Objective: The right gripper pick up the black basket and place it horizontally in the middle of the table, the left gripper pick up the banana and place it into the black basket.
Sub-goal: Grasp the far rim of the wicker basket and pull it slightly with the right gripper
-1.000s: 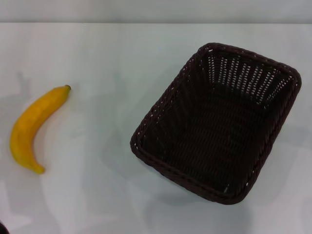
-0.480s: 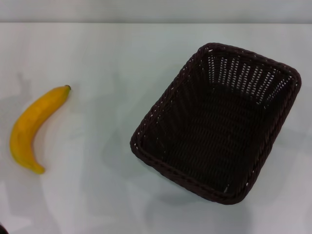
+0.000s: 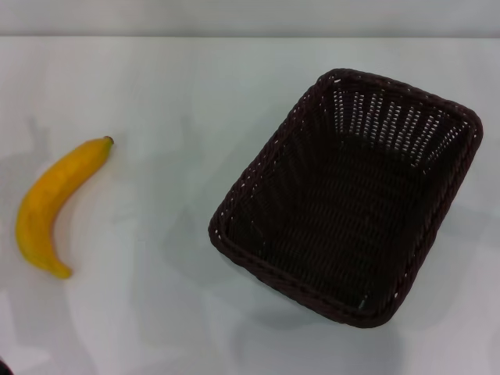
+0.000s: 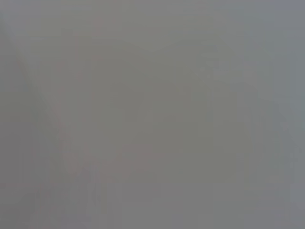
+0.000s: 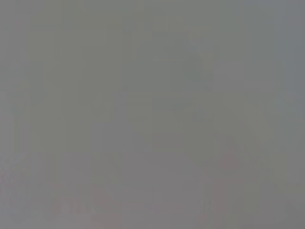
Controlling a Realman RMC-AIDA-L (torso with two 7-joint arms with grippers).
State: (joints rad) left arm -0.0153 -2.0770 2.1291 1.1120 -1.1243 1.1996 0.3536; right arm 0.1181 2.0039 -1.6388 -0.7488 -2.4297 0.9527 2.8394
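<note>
The black basket sits on the right half of the table, empty and upright, its long axis running obliquely from the near centre toward the far right corner (so it is neither centred nor square to the table edge). You can see the braided rim whole on all four sides and the slotted far wall lit from behind. Well apart from it, near the left edge of the table, lies the banana, unpeeled, its dark stem tip pointing away from the robot and its curve opening toward the right.

You will find neither gripper in the head view; only a sliver of something dark at the lower left corner, too small to name. Both wrist views show a featureless grey field, with no fingers, basket or banana in them, so you cannot tell how far either gripper is opened. Since both objects rest on the table, it is fair to judge that neither is being held.

Progress, as judged from this layout: nothing is done. Left for you are all the steps: the right gripper must take the basket and lay it crosswise at the table's middle, then the left gripper must fetch the banana and set it inside.
</note>
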